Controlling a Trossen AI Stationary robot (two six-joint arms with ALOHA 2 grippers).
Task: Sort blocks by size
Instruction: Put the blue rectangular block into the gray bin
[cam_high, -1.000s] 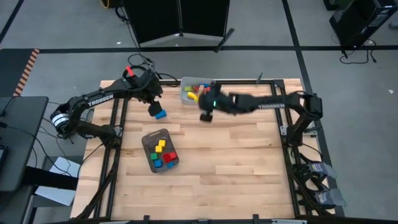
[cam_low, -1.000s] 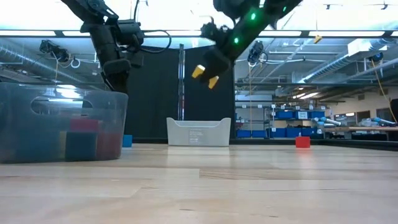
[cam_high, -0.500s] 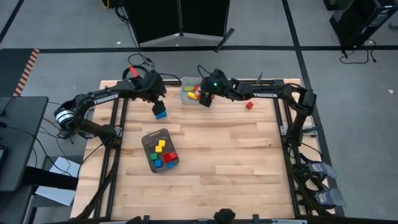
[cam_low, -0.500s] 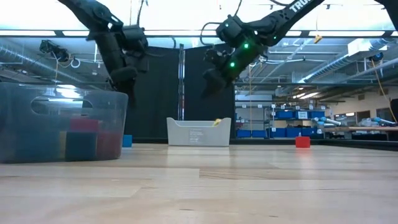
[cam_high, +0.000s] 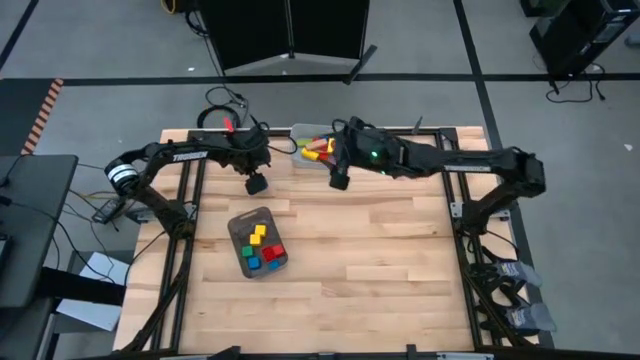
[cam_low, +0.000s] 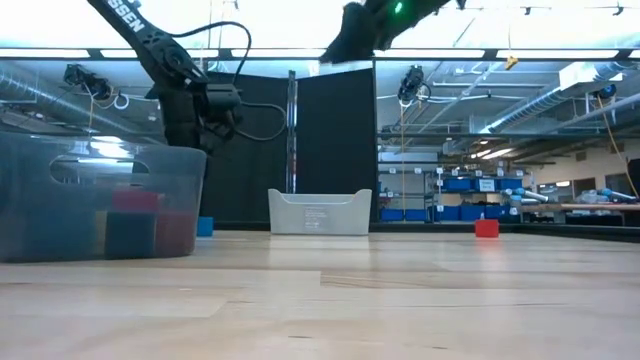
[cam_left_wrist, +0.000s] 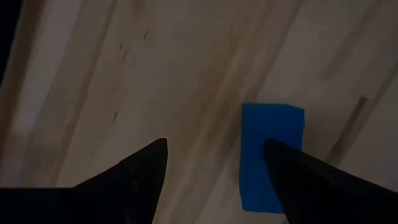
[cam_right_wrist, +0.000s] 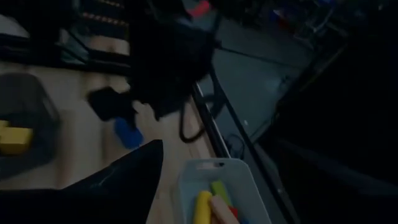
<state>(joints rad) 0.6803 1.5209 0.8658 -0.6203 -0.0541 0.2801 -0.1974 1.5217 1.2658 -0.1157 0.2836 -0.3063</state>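
Observation:
My left gripper (cam_high: 256, 184) hovers open over a blue block (cam_left_wrist: 272, 155) that lies flat on the table at the far left. One of its fingers stands above the block's edge, and the high view hides the block under the gripper. My right gripper (cam_high: 338, 181) hangs high and open, with nothing between its fingers, just in front of the light bin (cam_high: 300, 150). The bin holds yellow, red and green blocks (cam_high: 318, 149). The dark grey tray (cam_high: 240, 222) holds yellow, red, blue and green blocks (cam_high: 262, 247). A red block (cam_low: 487, 228) sits on the table to the right.
The bin stands at the table's far edge. The tray lies left of centre, and in the low view its wall (cam_low: 60, 200) fills the left. A metal frame (cam_high: 185, 200) runs along the table's sides. Bare wood stretches over the near and right parts.
My right gripper carried a yellow block to the bin and let it go. The block now lies in the bin. The gripper has since risen. My left gripper has come down above the blue block, which has stayed put.

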